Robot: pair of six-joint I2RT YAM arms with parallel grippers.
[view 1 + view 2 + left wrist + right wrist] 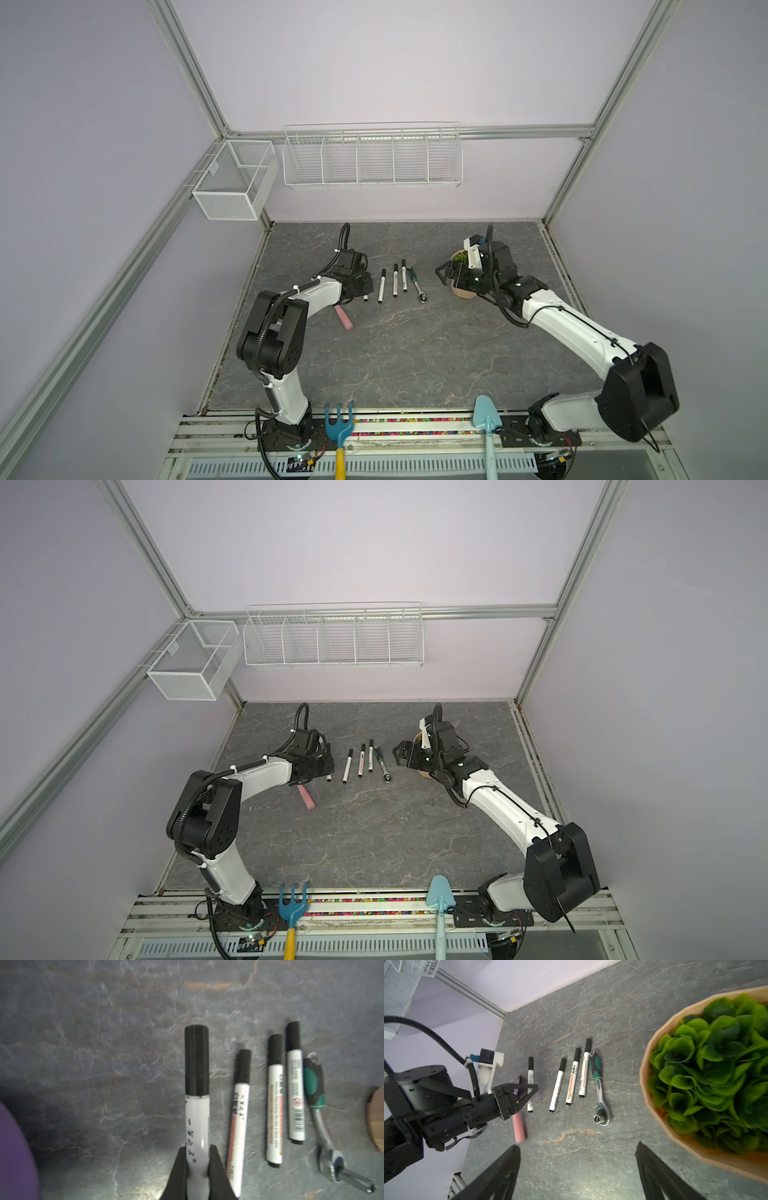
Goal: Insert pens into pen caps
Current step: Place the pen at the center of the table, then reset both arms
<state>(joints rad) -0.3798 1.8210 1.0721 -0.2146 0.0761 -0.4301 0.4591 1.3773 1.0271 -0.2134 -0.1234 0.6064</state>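
- In both top views the left gripper (360, 287) sits low over the table (415, 357) at one end of a row of pens. It is clamped on one of them, and the held pen (365, 297), like the others, shows a black end beneath it.
- Three more pens (395, 280) lie side by side, nearly parallel, with a ratchet wrench (415, 286) just beside the last. The neat row probably keeps each one easy to reach.
- In a top view the right gripper (399, 754) hangs apart from the row, near the plant pot (424, 774). I judge it stands clear so as not to crowd the left arm.
- In the left wrist view the fingers (178, 1172) pinch the held pen low on its white barrel, leaving the cap (197, 1061) end free. A grip there would let a cap be pushed home.
- That cap looks seated against the barrel. I cannot tell whether the pen is touching the table.
- In the right wrist view the right gripper's jaws are spread wide with nothing between them, above bare table.
- Counted from the right wrist view: four pens, and four pen caps, one on each pen. No loose cap is visible. There is also one wrench, one pink stick (519, 1126) and one plant pot.
- The capping looks finished, and the held pen probably only needs setting down.
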